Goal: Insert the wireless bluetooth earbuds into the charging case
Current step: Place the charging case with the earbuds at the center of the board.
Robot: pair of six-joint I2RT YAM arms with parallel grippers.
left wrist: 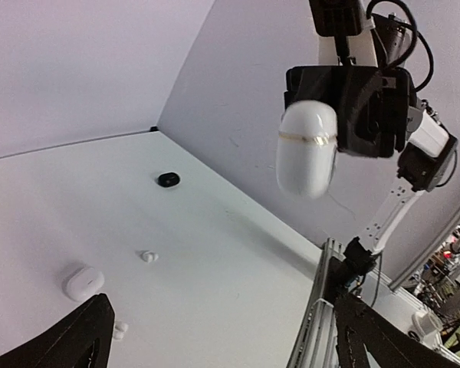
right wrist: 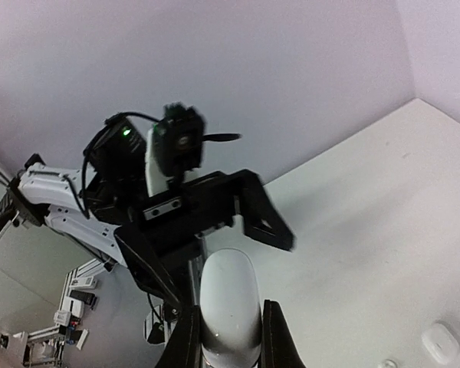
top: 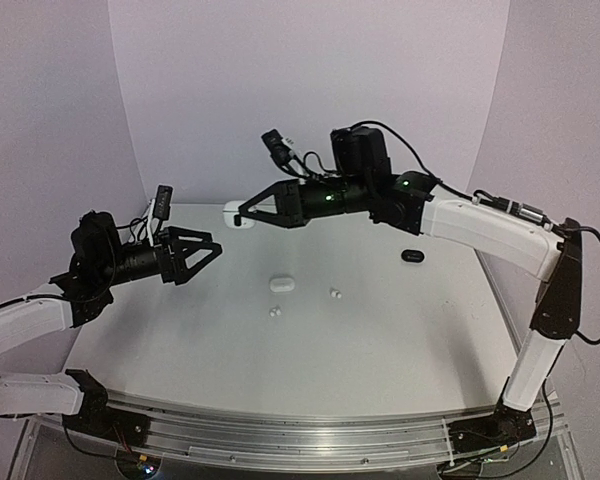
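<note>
The charging case (left wrist: 307, 149) in the right gripper (top: 243, 214) is glossy white, with a thin gold-toned line around its seam. That gripper is matt black, and so is the left gripper (top: 202, 258). The left arm (top: 20, 325) and right arm (top: 490, 230) have white links and black joints, and small green lights (top: 329, 197) glow on the right one. The table (top: 380, 350) is white. On it are a second white case (top: 281, 284), a black case (top: 412, 256) and white earbuds (top: 335, 294). The walls (top: 310, 90) are pale lilac and plain.
</note>
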